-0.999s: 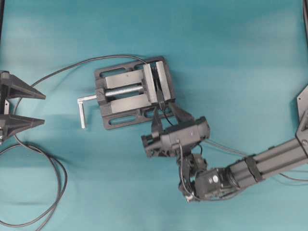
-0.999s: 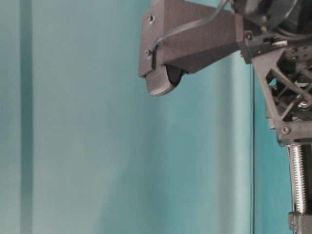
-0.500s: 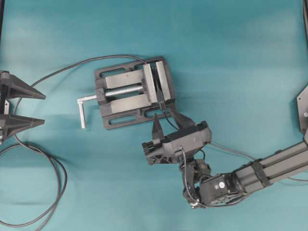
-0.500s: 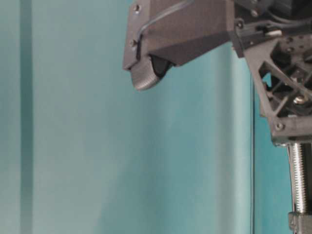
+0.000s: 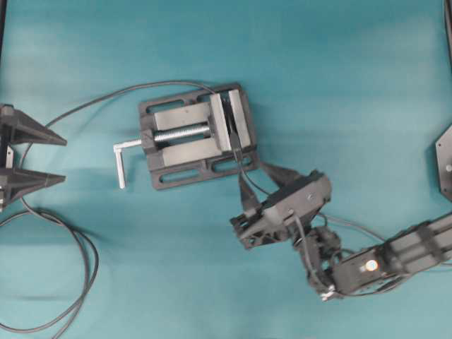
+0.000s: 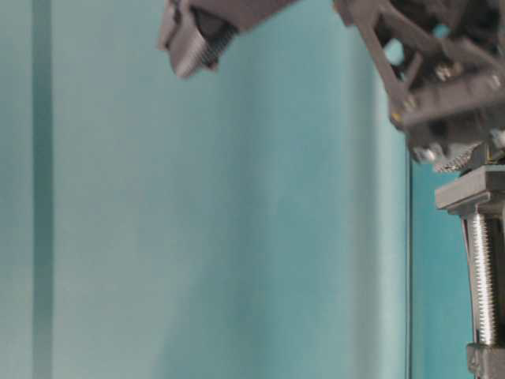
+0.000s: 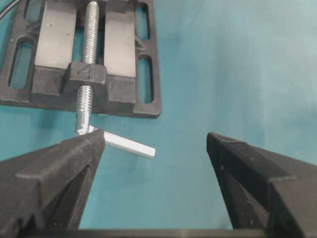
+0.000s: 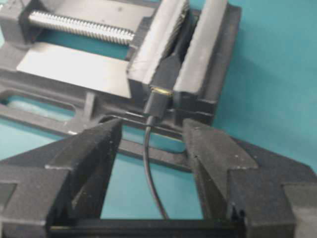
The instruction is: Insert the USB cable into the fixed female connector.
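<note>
The fixed female connector (image 8: 172, 62) is clamped between the jaws of the vise (image 5: 185, 113). The USB cable's black plug (image 8: 157, 101) sits in its mouth, with a thin sliver of metal showing at the joint. From the plug the thin USB cable (image 8: 146, 158) runs down between the fingers of my right gripper (image 8: 152, 126), touching neither. This gripper (image 5: 254, 175) is open, just below and right of the vise. My left gripper (image 5: 63, 159) stands wide open and empty at the far left, facing the vise handle (image 7: 124, 144).
The connector's thicker black cable (image 5: 106, 99) arcs from the top of the vise to the left and loops at the lower left (image 5: 81, 282). The silver vise screw (image 6: 483, 276) and one right fingertip (image 6: 189, 47) show in the table-level view.
My right gripper has drawn back from the vise, down and to the right, turning as it went. The plug stays in the connector. The left gripper has not moved.
</note>
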